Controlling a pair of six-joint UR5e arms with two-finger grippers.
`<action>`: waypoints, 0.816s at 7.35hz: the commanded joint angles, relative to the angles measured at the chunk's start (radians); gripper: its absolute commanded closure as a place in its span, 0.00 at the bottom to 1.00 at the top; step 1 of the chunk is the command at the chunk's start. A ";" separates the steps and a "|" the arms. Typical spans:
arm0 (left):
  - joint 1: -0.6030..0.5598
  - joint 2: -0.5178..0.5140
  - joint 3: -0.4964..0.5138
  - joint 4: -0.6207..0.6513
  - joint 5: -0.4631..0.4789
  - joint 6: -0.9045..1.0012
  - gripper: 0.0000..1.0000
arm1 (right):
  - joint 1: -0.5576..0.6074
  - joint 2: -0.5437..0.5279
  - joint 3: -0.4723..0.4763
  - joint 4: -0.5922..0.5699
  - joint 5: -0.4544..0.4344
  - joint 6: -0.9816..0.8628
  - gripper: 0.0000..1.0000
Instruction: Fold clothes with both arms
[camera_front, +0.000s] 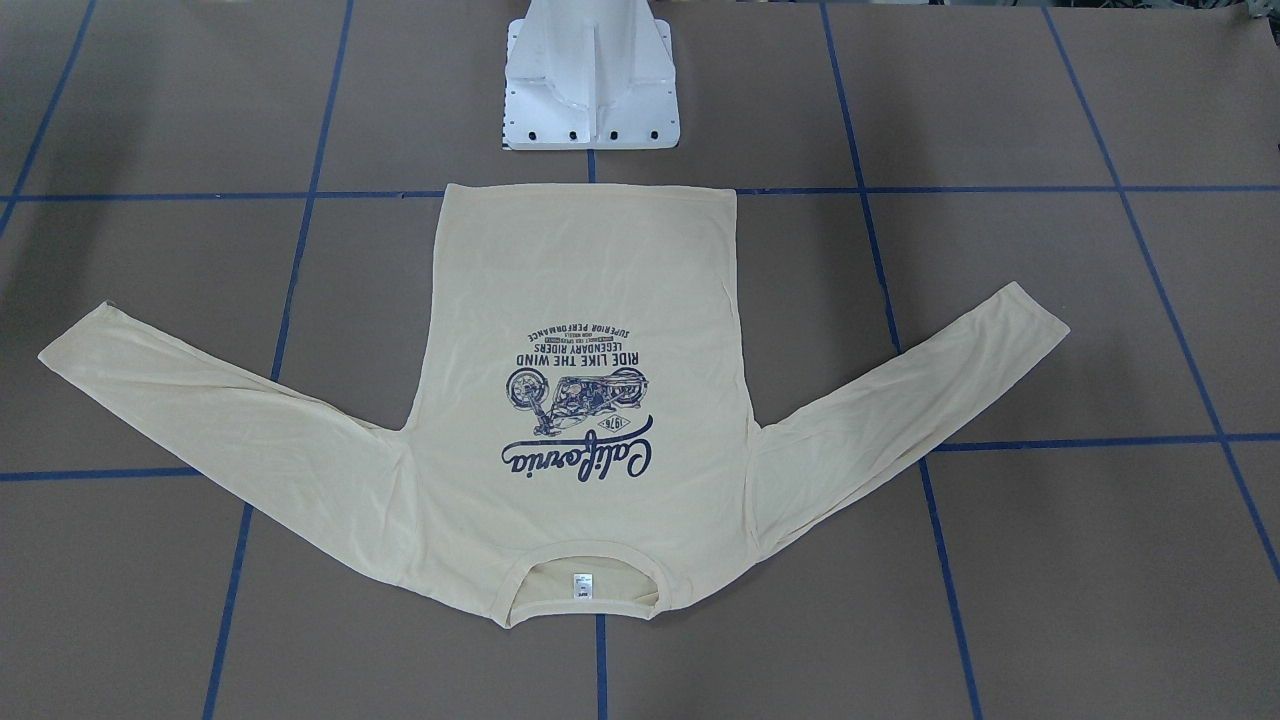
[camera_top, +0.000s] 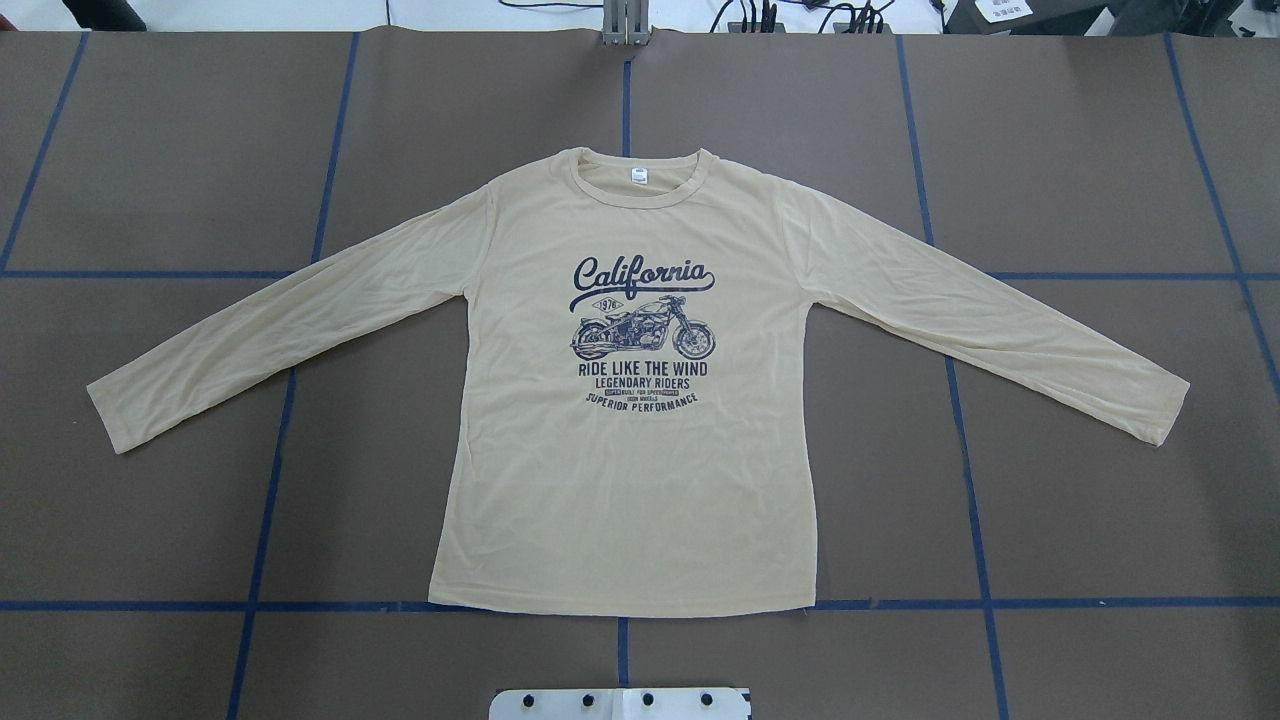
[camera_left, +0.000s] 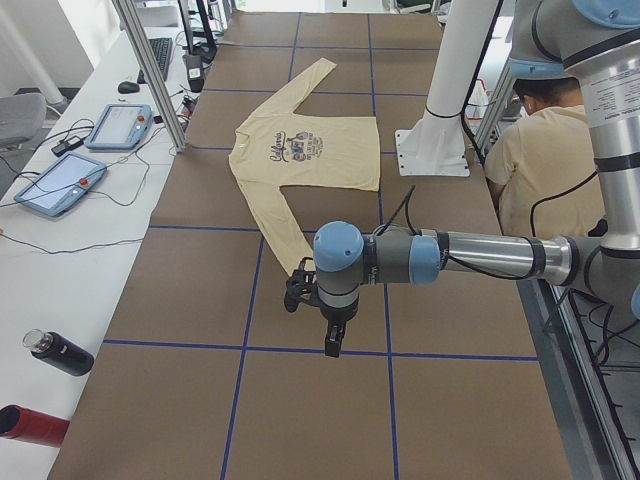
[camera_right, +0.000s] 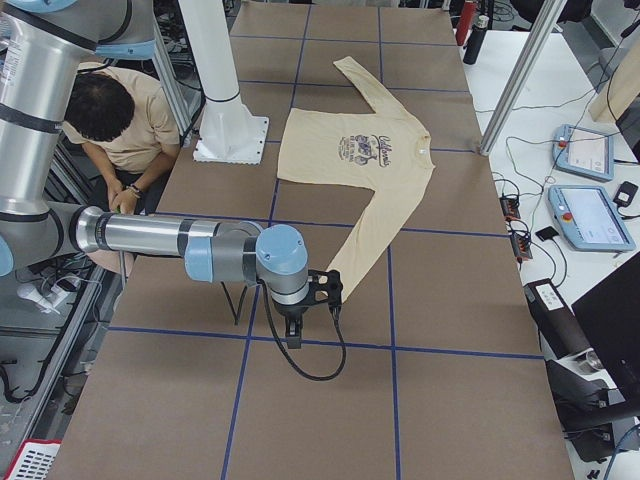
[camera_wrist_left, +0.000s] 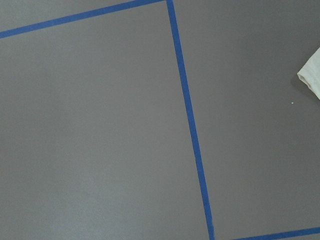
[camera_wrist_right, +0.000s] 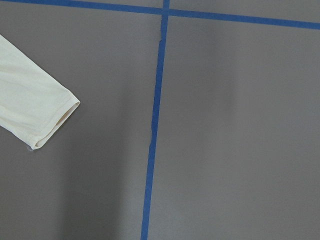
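The pale cream-yellow long-sleeved T-shirt (camera_top: 630, 470) lies flat and spread out on the brown table, print side up, with both sleeves out to the sides. It also shows in the front view (camera_front: 590, 280). The left gripper (camera_left: 335, 338) shows only in the exterior left view, hovering just past the near sleeve cuff (camera_left: 297, 262). The right gripper (camera_right: 294, 333) shows only in the exterior right view, just past the other cuff (camera_right: 336, 284). I cannot tell whether either is open or shut. The wrist views show only cuff ends (camera_wrist_left: 311, 75) (camera_wrist_right: 37, 105).
The white pedestal base (camera_front: 590, 90) stands at the robot's side of the table behind the shirt's hem. A seated person (camera_left: 545, 160) is beside it. Teach pendants (camera_left: 60, 185) and bottles (camera_left: 58, 352) lie on the side bench. Blue tape lines (camera_top: 270, 480) grid the table.
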 joint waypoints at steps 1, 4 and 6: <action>0.000 0.000 -0.006 0.000 0.001 0.009 0.00 | 0.000 -0.002 0.002 0.000 0.005 0.000 0.00; 0.000 -0.004 -0.079 0.000 0.006 0.003 0.00 | 0.000 0.005 0.024 0.002 0.008 -0.002 0.00; -0.003 -0.039 -0.159 -0.021 0.015 0.001 0.00 | 0.000 0.010 0.086 0.014 0.015 0.012 0.00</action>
